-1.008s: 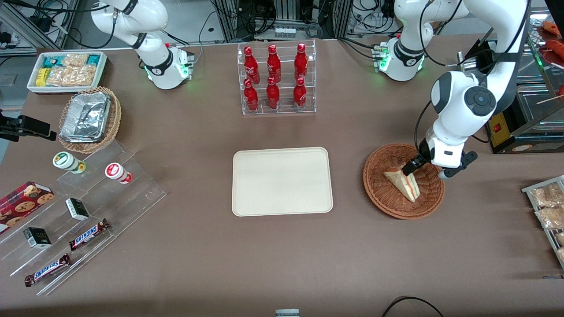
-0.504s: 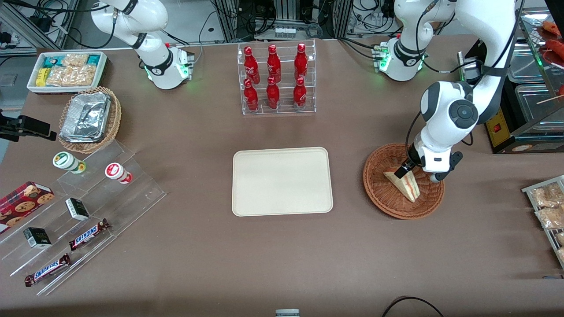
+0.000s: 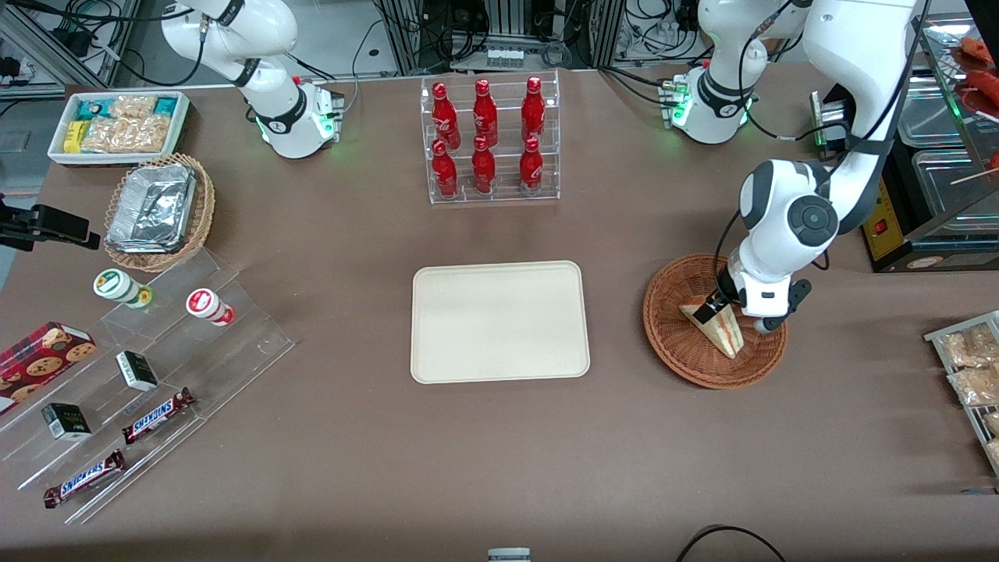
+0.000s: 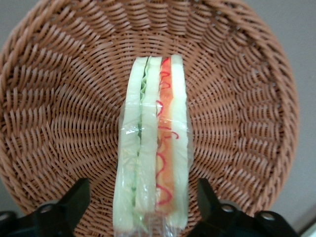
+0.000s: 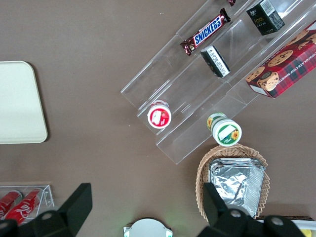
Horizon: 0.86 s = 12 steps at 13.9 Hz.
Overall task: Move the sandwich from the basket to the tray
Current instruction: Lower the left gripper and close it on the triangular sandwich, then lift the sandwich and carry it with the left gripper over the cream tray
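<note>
The sandwich (image 3: 716,326), a wrapped white-bread wedge with red-orange and green filling, lies in the reddish-brown wicker basket (image 3: 676,351) toward the working arm's end of the table. In the left wrist view the sandwich (image 4: 154,163) stands on edge in the basket (image 4: 59,108). My gripper (image 3: 730,312) is above the basket, open, one finger (image 4: 74,200) on each side of the sandwich with a gap to each. The cream tray (image 3: 499,321) lies empty at the table's middle; its corner shows in the right wrist view (image 5: 19,103).
A clear rack of red bottles (image 3: 488,140) stands farther from the front camera than the tray. A black box (image 3: 897,226) and metal trays sit beside the basket. Packaged snacks (image 3: 968,367) lie at the working arm's table edge. Acrylic steps with snacks (image 3: 140,375) fill the parked arm's end.
My gripper has come down toward the basket and shifted toward the sandwich, so that its open fingers are now above it. The sandwich has not moved.
</note>
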Motion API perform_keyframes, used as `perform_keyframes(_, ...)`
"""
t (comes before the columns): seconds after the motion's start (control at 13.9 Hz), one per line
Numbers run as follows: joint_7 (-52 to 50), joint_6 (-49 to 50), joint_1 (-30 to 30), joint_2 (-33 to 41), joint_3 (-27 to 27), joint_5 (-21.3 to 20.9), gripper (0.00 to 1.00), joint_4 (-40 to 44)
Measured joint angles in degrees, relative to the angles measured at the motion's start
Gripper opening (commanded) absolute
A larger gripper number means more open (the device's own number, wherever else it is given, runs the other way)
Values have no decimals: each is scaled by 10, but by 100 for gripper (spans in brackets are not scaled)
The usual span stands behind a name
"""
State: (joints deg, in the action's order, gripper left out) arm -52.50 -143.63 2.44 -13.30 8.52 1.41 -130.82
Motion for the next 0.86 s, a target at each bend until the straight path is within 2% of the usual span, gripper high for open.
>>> perform_keyframes(0.07,0,-3,0,-6,0,0,0,1)
perform_keyframes(0.29,7,-1,0,-9,0,0,0,11)
perform_keyframes(0.65,38,157,0,-8,0,-1,0,126)
perform_keyframes(0.86,55,183,16,-8,1,-1,0,168)
